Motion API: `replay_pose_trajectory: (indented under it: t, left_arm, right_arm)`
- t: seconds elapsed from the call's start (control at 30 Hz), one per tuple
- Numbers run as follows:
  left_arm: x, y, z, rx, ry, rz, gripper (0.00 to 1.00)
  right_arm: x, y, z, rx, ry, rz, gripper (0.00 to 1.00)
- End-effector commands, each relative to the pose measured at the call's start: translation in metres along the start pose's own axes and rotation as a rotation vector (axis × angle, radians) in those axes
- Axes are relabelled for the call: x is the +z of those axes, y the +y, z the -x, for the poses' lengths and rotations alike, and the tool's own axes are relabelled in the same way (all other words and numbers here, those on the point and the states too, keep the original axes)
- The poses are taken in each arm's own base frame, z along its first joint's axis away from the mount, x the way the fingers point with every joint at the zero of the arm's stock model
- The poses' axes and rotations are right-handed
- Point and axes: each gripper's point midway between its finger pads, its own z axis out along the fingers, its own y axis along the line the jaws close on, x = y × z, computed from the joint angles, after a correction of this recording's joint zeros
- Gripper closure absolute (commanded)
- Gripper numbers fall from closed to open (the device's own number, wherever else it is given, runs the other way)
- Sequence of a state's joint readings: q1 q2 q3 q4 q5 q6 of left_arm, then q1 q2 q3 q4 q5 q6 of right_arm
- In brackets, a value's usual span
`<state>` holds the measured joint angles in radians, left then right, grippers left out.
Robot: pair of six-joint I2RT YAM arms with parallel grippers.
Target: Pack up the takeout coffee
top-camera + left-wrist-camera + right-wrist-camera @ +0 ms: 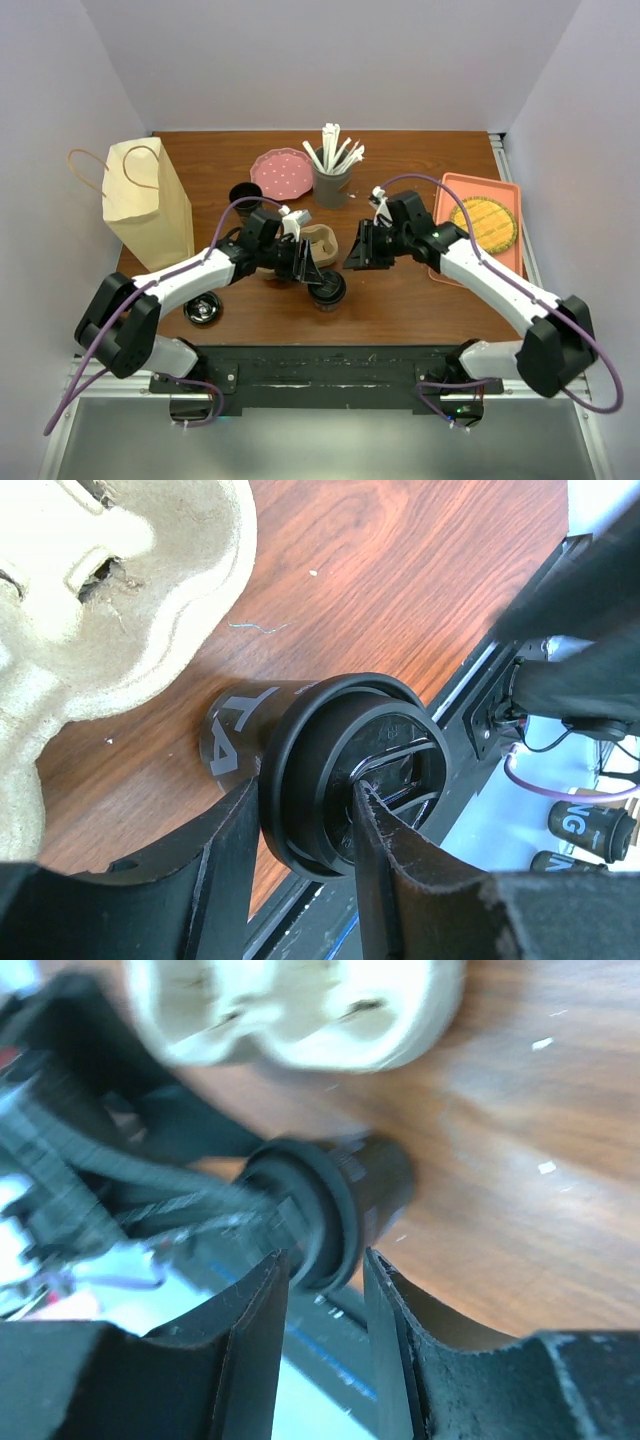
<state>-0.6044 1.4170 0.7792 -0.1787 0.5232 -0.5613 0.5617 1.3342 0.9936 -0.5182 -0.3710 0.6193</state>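
Note:
The takeout coffee [327, 291], a black cup with white lettering and a black lid, stands upright near the table's front edge. It fills the middle of the left wrist view [300, 740]. My left gripper [311, 274] is shut on its lid rim [304, 790]: one finger [225, 860] is outside the rim and the other [385, 870] is on the lid's top. My right gripper [363, 252] is open and empty, above and to the right of the cup. Its fingers frame the blurred cup [375, 1185] from a distance [324, 1257].
A pulp cup carrier [318, 242] lies just behind the cup. A paper bag [148, 205] stands at the left. A loose black lid [203, 309], a lidless black cup [245, 196], a pink plate [282, 172], a stirrer cup [332, 180] and an orange tray [500, 190] are around.

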Motion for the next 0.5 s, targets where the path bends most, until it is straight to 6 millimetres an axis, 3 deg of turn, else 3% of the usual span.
replay_pose_trajectory:
  t: [0.0,0.17,0.47]
  left_arm:
    - [0.0,0.072,-0.067,-0.09,0.174,0.286,0.64]
    - [0.001,0.073,-0.068,-0.098,0.173,0.294,0.64]
    - [0.003,0.072,-0.064,-0.103,0.166,0.293,0.64]
  right_arm:
    - [-0.008,0.018,-0.021,0.031,0.032,0.146,0.6]
    - [0.002,0.021,-0.048,0.056,0.107,0.228,0.6]
    - [0.021,0.017,-0.064,0.077,0.154,0.205,0.6]
